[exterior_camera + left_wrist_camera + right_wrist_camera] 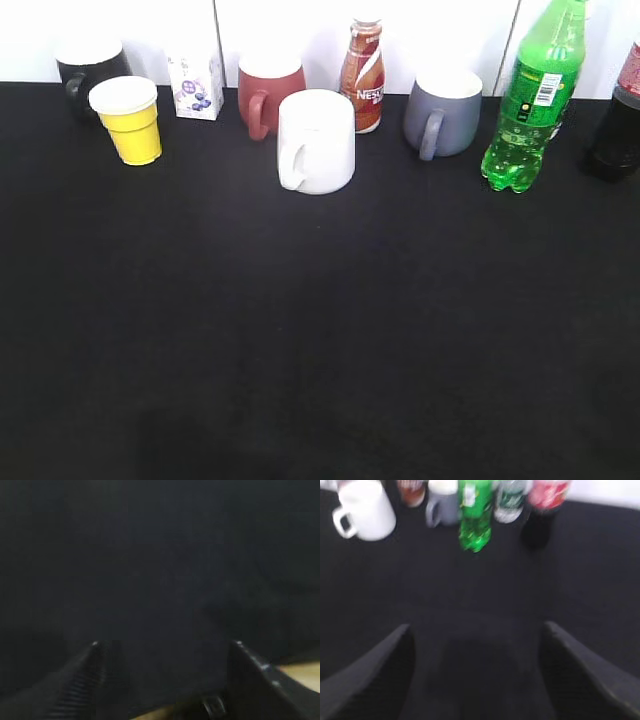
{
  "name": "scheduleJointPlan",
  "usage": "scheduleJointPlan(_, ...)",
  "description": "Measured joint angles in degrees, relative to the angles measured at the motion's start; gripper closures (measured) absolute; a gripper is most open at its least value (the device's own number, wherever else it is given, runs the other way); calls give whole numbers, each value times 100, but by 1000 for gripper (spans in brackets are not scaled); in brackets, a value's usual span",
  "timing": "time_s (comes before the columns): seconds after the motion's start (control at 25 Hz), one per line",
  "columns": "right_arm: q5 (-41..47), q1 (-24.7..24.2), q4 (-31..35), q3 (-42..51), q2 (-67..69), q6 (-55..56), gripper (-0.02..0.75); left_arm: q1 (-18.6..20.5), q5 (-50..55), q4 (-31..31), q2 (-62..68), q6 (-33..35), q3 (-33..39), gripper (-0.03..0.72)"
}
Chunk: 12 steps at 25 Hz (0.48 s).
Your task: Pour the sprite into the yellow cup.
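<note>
The sprite (532,100), a tall green bottle, stands upright at the back right of the black table; it also shows at the top of the right wrist view (475,515). The yellow cup (128,121) stands upright at the back left, empty as far as I can see. My right gripper (477,630) is open and empty, well in front of the sprite. My left gripper (165,644) is open and empty over bare black cloth. Neither gripper shows in the exterior view.
Along the back stand a black mug (88,70), a small white carton (196,85), a red mug (268,93), a white mug (316,141), a brown Nestle bottle (362,77), a grey mug (442,112) and a dark cola bottle (620,120). A clear bottle (511,500) stands behind the sprite.
</note>
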Motion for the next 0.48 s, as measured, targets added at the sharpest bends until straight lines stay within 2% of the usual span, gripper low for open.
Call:
scheduleJointPlan(0.08,60,0,-42,326,-529,0,152,-11,-23,40,-464,0,517,63)
scheduleJointPlan(0.2,77,0,-37,1709,-1305,2,152,-11,-574,97,-542,0,738,101)
scheduleJointPlan(0.32,-71,0,22,2294,-1434,2,152,-11,-879,138,-515,0,875,104)
scheduleJointPlan(0.48,-394,0,90,2423,-1439,2,152,-11,-890,146,-484,0,886,104)
